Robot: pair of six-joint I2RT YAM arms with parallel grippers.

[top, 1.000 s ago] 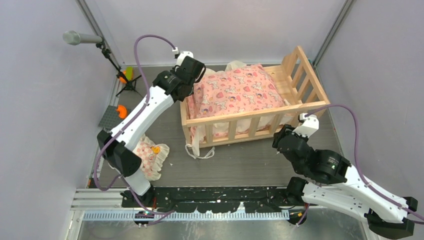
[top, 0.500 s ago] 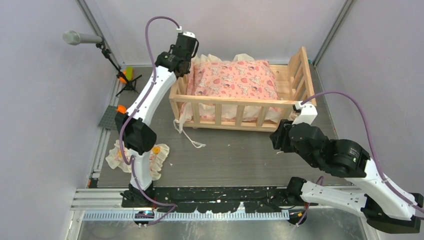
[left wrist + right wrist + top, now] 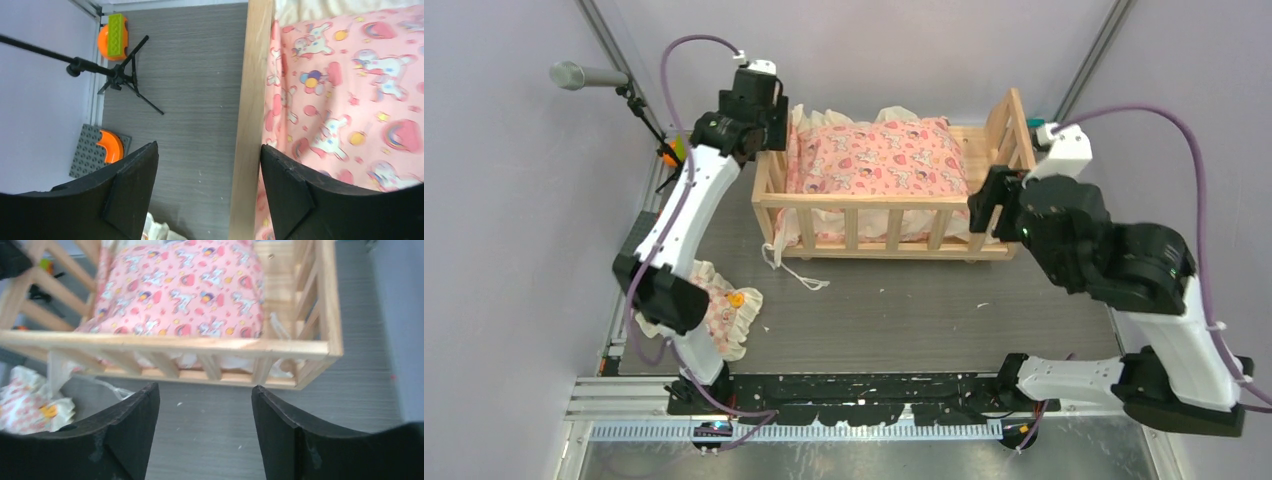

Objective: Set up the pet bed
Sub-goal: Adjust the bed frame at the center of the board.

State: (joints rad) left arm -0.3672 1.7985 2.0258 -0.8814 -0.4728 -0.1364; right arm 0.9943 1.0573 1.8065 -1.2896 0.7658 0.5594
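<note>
Entry: both ends of the pet bed.

Pet bed [image 3: 874,201]: stands level on its base at the far middle of the table, long rails roughly square to the back wall. The pink printed cushion [image 3: 874,158] lies inside it and fills most of the base. Its cream frill spills at the bed's left end, and a tie string [image 3: 796,272] trails out under the front rail onto the table.

My left gripper [image 3: 205,150]: unclenched and grasping nothing. It hangs over the bed's left end rail, which passes between my fingers close to the inner one. I see no contact.

My right gripper [image 3: 204,389]: jaws apart and empty, held off the bed's right front corner and looking across the front rail into the bed.

Judgement: one arm at each end suits squaring the frame. With both sets of jaws off the wood, the bed looks placed. The small frilled pillow [image 3: 724,315] lies on the table well to the near-left of the bed, so it is probably the item left to do.

Surface: grey wood-grain table [image 3: 924,310], matte, with a few pale specks in front of the bed.

Room: pale lilac walls on three sides. Left of the bed are a microphone on a tripod [image 3: 115,75], an orange-and-green block [image 3: 113,36] and a grey studded plate [image 3: 90,155].
</note>
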